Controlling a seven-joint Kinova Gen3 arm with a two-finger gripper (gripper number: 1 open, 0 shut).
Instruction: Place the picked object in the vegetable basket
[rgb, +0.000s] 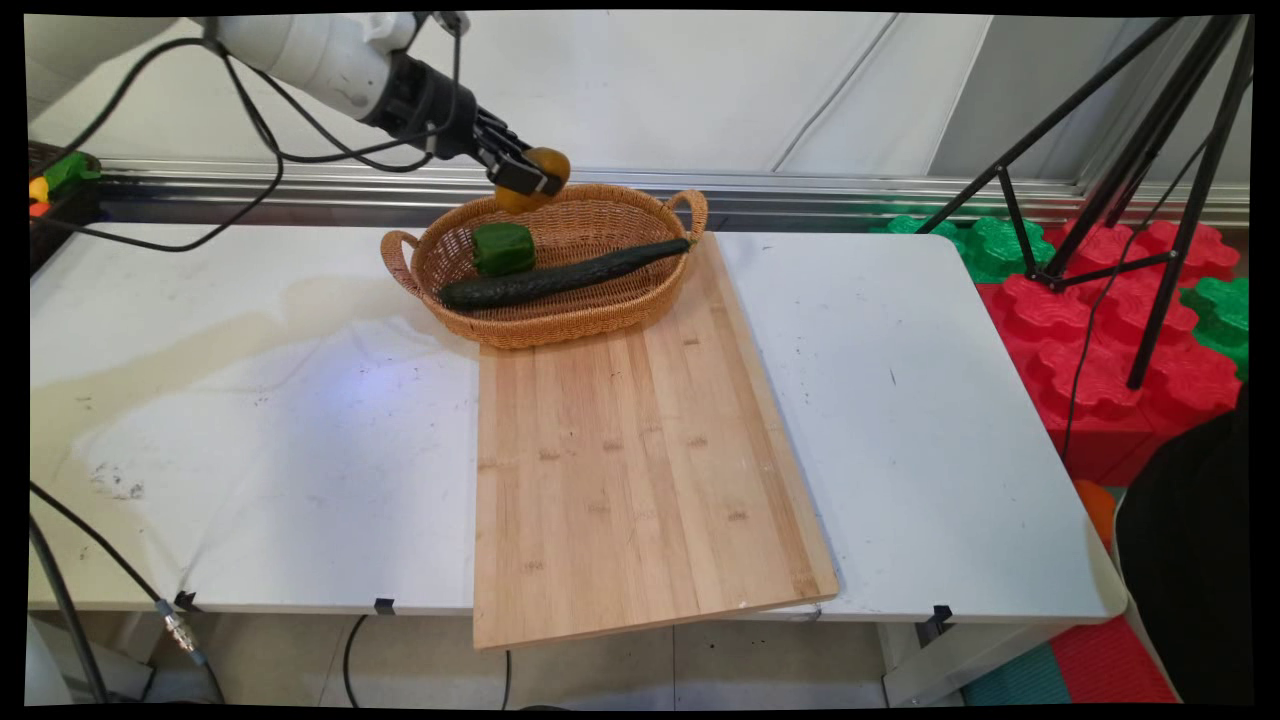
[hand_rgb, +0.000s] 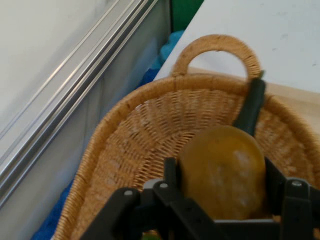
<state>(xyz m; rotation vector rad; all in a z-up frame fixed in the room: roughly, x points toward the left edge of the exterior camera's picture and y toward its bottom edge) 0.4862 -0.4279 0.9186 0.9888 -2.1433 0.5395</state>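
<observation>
gripper (rgb: 531, 180) clamped on a brown potato (hand_rgb: 223, 171), held above the basket (rgb: 600, 315) already carrying cucumber (rgb: 560, 276) and green pepper (rgb: 503, 248).

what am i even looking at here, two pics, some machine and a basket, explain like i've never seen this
It is a white robot arm with a black gripper at a white table. The wide picture comes from a fixed camera above the table's near side; the close one from a camera on the hand, looking along its fingers. On the table lies a wooden board, with a wicker basket on its far end. The basket holds a cucumber and a green pepper. The gripper holds a yellow-brown fruit above the basket.
</observation>
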